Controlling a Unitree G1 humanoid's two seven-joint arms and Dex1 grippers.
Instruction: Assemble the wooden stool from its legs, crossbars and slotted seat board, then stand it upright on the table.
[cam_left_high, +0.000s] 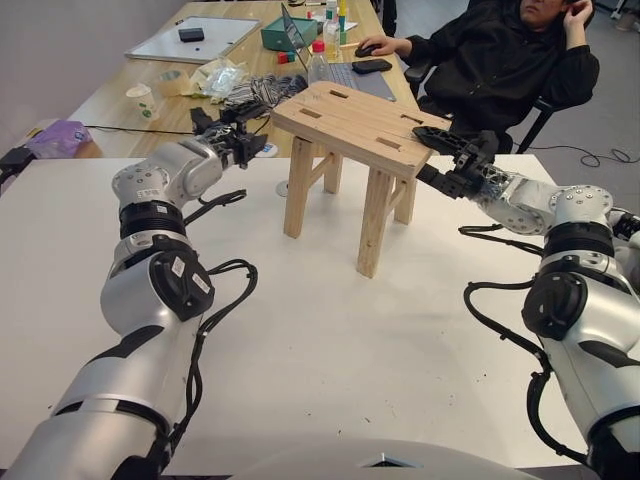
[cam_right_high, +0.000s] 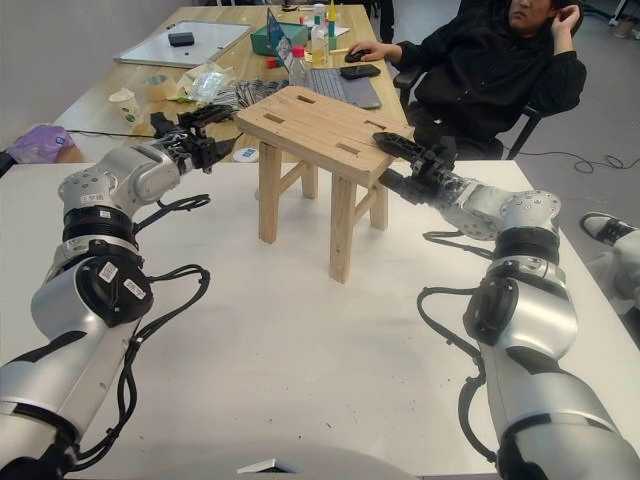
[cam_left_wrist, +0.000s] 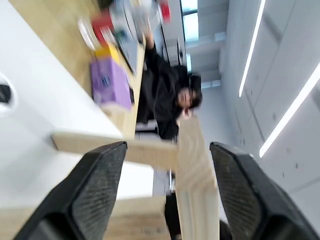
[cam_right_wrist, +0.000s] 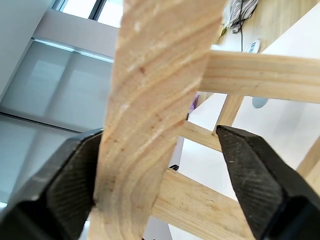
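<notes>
White table; behind it a wooden desk w/ laptop & bottle. Stool stands upright on table toward far edge, 4 legs down, seat up, seat's long axis approx left-right. Left gripper open, just beside seat's left end. Right gripper open, straddling seat's right end, 1 pad touching wood.
</notes>
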